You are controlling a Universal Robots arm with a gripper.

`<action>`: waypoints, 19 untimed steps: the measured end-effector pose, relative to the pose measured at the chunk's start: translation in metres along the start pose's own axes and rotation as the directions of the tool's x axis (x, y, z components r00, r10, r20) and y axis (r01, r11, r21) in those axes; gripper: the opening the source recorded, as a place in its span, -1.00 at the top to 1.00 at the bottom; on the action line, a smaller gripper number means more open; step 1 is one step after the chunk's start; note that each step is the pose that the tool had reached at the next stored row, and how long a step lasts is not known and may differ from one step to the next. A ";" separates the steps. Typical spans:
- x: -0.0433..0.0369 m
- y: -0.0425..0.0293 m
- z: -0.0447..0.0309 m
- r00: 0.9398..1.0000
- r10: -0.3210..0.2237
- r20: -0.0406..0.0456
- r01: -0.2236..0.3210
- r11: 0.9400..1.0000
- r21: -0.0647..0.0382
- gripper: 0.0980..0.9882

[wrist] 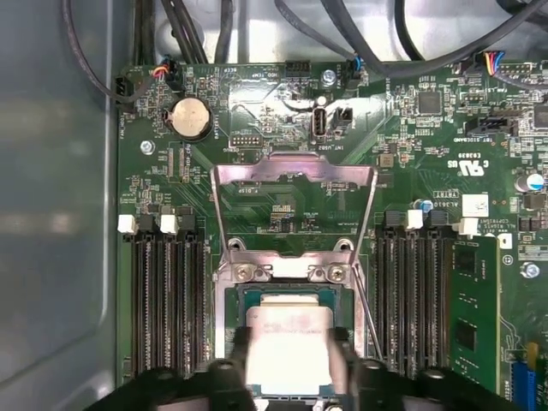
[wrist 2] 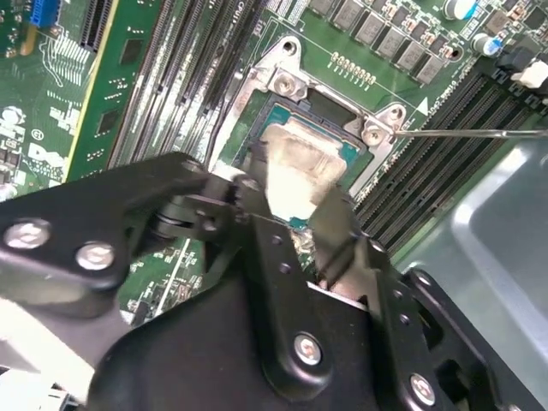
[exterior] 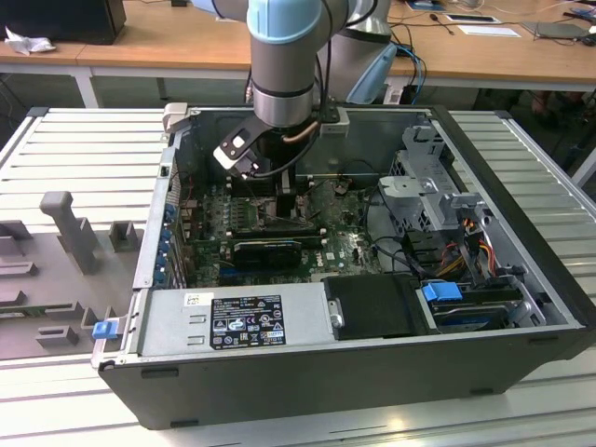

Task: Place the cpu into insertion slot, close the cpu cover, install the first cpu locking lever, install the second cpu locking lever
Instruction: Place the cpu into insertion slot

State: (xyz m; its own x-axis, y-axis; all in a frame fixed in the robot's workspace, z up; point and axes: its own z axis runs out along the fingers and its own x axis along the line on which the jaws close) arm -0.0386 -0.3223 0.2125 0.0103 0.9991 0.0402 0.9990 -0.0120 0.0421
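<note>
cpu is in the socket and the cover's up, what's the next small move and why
Probably close the gripper on the cpu: the jaws are open around it in the insertion slot, whose frame shows around its edge, and the cpu cover stands open. I cannot tell whether it is seated.

Your arm (exterior: 284, 65) reaches down from above into the open computer case (exterior: 326, 382), which lies on its side on the ribbed metal worktop (exterior: 84, 140). The gripper (exterior: 287, 209) sits low over the green motherboard (exterior: 349, 250) — just beyond the long black graphics card (exterior: 265, 251). Along the near wall you see the silver power supply (exterior: 233, 321). The drive cage (exterior: 428, 182) stands at the exterior view's right — grey fixture blocks (exterior: 60, 219) lie on the worktop at its left.
</note>
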 end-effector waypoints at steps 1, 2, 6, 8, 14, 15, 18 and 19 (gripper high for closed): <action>0.0000 0.0000 -0.0006 1.000 0.000 0.000 0.000 1.000 0.000 0.19; 0.0000 0.0001 -0.0010 1.000 0.000 0.000 0.000 1.000 0.000 0.19; 0.0001 0.0001 -0.0024 1.000 0.000 0.000 0.000 1.000 0.000 0.73; 0.0001 0.0001 -0.0030 1.000 0.000 0.000 0.000 1.000 0.000 0.98; 0.0002 0.0002 -0.0042 1.000 0.000 0.000 0.000 1.000 0.000 0.98; 0.0002 0.0002 -0.0043 1.000 0.000 0.000 0.000 1.000 0.000 0.98; 0.0002 0.0002 -0.0047 1.000 0.000 0.000 0.000 1.000 0.000 0.98; 0.0002 0.0002 -0.0051 1.000 0.000 0.000 0.000 1.000 0.000 0.98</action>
State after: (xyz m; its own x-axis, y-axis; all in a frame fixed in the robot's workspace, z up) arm -0.0386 -0.3223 0.2176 0.0104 0.9991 0.0400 0.9990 -0.0121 0.0420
